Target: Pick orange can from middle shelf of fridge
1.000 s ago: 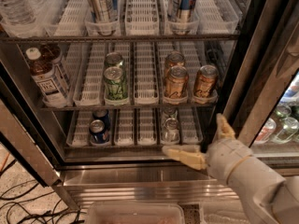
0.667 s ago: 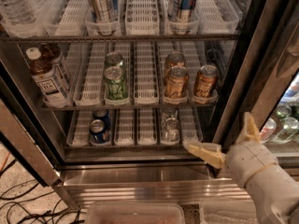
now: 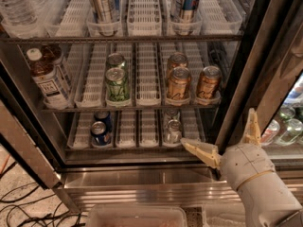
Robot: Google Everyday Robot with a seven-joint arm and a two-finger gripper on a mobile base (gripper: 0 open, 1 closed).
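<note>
Three small copper-orange aluminium drink cans (image 3: pixel 179 83) with silver lids stood on the middle shelf (image 3: pixel 137 108), a dark-edged rack of white slatted lanes inside the tall dark-framed display fridge (image 3: pixel 142 186). Two shared one lane, one behind the other. The third (image 3: pixel 208 82) stood alone in the next lane, at the shelf's front edge near its right corner. Two green cans (image 3: pixel 117 84) stood in file left of centre, and two brown tea bottles (image 3: pixel 47 77) with pale labels filled the left corner. Above, two tall slim cans (image 3: pixel 103 4) and two clear plastic bottles (image 3: pixel 16 6) showed on the top rack. Below, two blue cans (image 3: pixel 98 132) and two silver cans (image 3: pixel 173 130) sat on the bottom rack. One cream two-finger gripper (image 3: pixel 217 126) hung low at the right, by the bottom rack's right front corner and lower than those three cans. Its two fingers (image 3: pixel 199 150) were spread wide apart, gripping nothing and touching no can. Two translucent plastic bins (image 3: pixel 137 215) lay at the foot of the fridge's steel base.
</note>
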